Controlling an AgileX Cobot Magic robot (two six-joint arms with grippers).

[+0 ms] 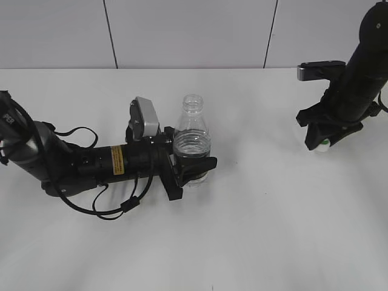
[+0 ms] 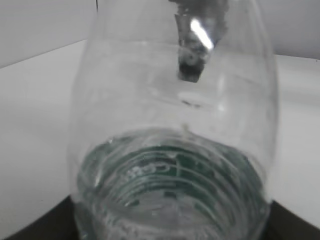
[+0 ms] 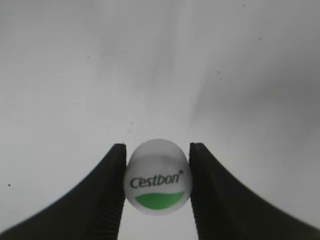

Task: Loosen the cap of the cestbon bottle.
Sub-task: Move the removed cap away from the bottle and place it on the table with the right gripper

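white tabletop [image 1: 273, 230], matte, plain, fills most of the exterior view. a few tiny dark specks on it in the right wrist view. behind it a pale grey wall [image 1: 188, 30] of flat panels, split by thin dark vertical seams [image 1: 110, 33], meets the tabletop's far edge in a straight line. light is soft and even, with only faint diffuse shadows on the surface. left wrist view shows the same white surface and grey wall, blurred.
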